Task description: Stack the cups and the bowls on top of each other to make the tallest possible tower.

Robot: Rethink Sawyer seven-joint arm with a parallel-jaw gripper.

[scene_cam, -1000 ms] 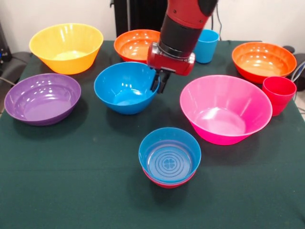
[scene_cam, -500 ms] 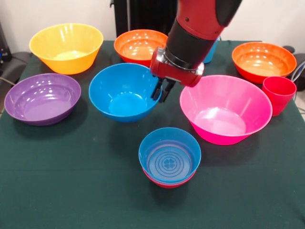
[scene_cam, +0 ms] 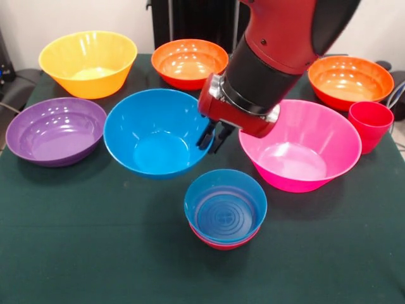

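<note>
My gripper [scene_cam: 213, 136] is shut on the right rim of the medium blue bowl [scene_cam: 155, 136] and holds it raised, tilted a little, above the table. The tower stands below and right of it: the small blue bowl [scene_cam: 225, 208] nested in the small magenta-red bowl [scene_cam: 218, 244]. The held bowl is apart from the tower. The red cup [scene_cam: 370, 124] stands at the right, beside the pink bowl [scene_cam: 302, 147]. The light blue cup is hidden behind my arm.
A yellow bowl [scene_cam: 88, 63] and an orange bowl [scene_cam: 188, 62] stand at the back. An orange-red bowl [scene_cam: 350, 81] is at the back right. A purple bowl [scene_cam: 56, 130] sits at the left. The table has a dark green cloth [scene_cam: 95, 253].
My gripper has lifted the medium blue bowl and carried it nearer the camera, towards the tower. The arm now covers the light blue cup. The other bowls have not moved.
</note>
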